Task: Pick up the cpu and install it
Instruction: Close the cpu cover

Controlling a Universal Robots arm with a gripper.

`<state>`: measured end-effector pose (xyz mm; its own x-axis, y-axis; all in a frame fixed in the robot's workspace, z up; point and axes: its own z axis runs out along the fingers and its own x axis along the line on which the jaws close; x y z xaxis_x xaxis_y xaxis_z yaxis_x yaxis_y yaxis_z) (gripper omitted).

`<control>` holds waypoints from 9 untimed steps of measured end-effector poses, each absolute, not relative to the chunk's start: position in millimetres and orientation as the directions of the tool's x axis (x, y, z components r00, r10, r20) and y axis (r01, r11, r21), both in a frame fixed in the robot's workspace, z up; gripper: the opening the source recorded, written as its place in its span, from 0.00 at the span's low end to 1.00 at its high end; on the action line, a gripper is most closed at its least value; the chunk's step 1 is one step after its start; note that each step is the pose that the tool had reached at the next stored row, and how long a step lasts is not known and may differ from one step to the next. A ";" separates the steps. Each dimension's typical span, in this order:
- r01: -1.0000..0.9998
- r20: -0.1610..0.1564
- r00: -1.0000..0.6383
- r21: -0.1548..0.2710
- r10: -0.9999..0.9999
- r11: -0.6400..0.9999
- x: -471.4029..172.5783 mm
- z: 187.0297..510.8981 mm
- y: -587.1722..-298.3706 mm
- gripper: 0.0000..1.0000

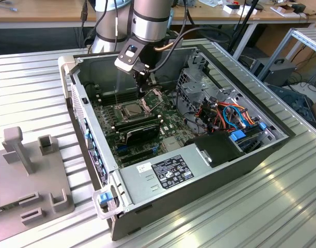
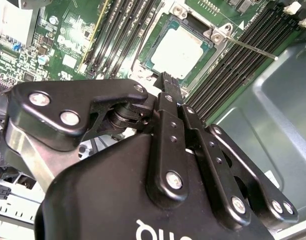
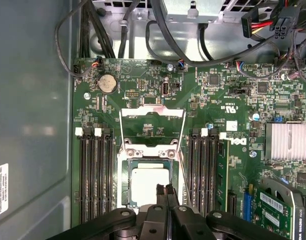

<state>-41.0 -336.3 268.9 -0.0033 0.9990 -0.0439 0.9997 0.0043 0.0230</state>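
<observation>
Gripper [image 3: 168, 190], jaws clenched and empty, is hovering just above the cpu [image 3: 148, 185] lying flat in the socket [image 3: 126, 171], toward the case's [image 1: 215, 188] ten o'clock in the exterior view; moving gently and vertically seems wisest.

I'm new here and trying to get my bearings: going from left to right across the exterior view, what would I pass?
grey plastic stand → cpu sitting in its open socket → metal drive cage → orange and blue cables
</observation>
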 end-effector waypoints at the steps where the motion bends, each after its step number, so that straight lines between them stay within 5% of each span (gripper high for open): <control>1: 1.000 -0.044 -0.003 0.023 0.999 0.004 -40.1 268.9 -336.3 0.11; 9: 1.000 -0.044 -0.003 0.023 0.999 0.004 -31.2 268.9 -336.3 0.11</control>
<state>-31.2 -336.3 268.9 -0.0033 0.9990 -0.0439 0.9997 0.0043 0.0230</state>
